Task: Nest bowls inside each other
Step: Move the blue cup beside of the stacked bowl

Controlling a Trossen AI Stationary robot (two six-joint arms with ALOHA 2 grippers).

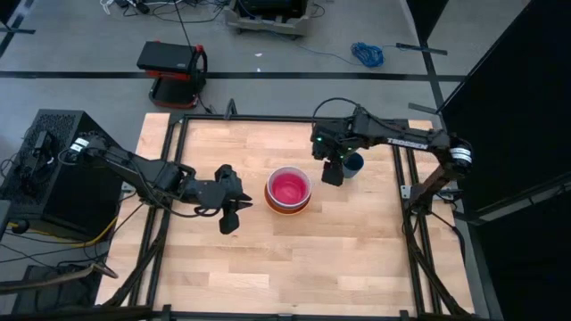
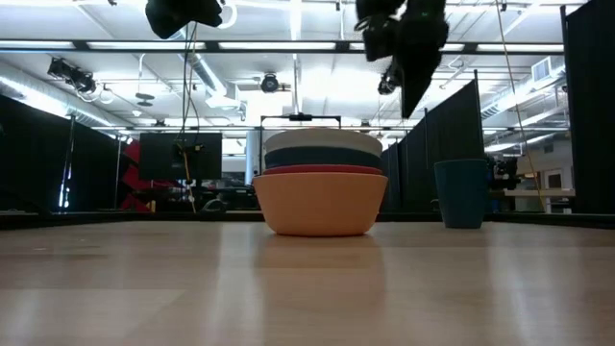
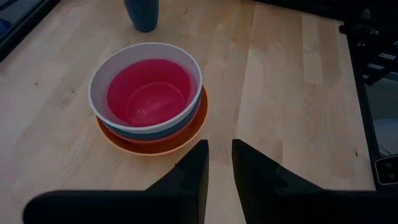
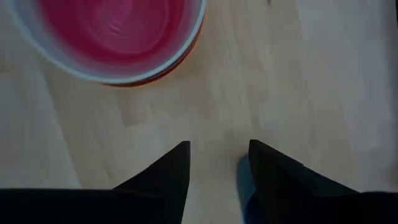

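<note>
On the wooden tabletop (image 1: 232, 259) stands one stack of five nested bowls: orange bowl (image 2: 320, 205) at the bottom, then red-orange bowl (image 2: 318, 170), teal bowl (image 2: 317, 157), white bowl (image 3: 102, 71), and magenta-pink bowl (image 3: 147, 91) innermost. One small dark blue cup-like bowl (image 2: 461, 193) stands upright alone, near the stack. The right claw (image 1: 333, 173) hangs just beside the blue bowl, fingers parted, holding nothing. The left claw (image 1: 229, 217) hovers on the stack's other side, fingers nearly together, a narrow gap showing, empty.
</note>
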